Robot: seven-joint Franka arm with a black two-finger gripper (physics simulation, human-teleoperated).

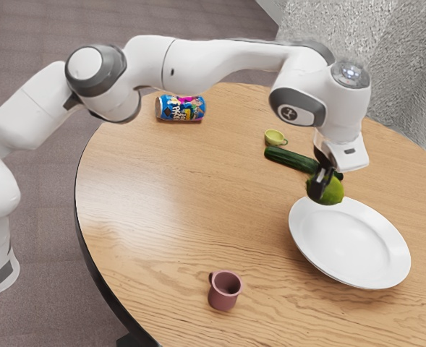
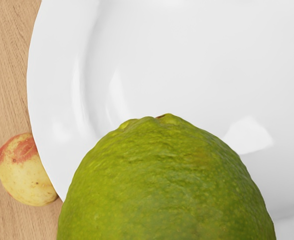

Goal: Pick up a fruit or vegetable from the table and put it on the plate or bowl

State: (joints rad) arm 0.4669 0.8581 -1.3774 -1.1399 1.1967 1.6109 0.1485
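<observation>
My black gripper (image 1: 325, 182) is shut on a green lime (image 1: 327, 191) and holds it in the air just above the far rim of the white plate (image 1: 357, 249). In the wrist view the lime (image 2: 166, 185) hangs right under my hand, with the plate (image 2: 186, 65) spread out below it. A yellow-red fruit (image 2: 21, 170) lies on the wood against the plate's edge, partly tucked beneath the rim. A dark green cucumber (image 1: 288, 158) lies on the table just behind my hand.
On the round wooden table (image 1: 176, 210) stand a small green cup (image 1: 274, 136) near the cucumber, a blue can (image 1: 180, 108) on its side at the back, and a pink mug (image 1: 224, 290) near the front edge.
</observation>
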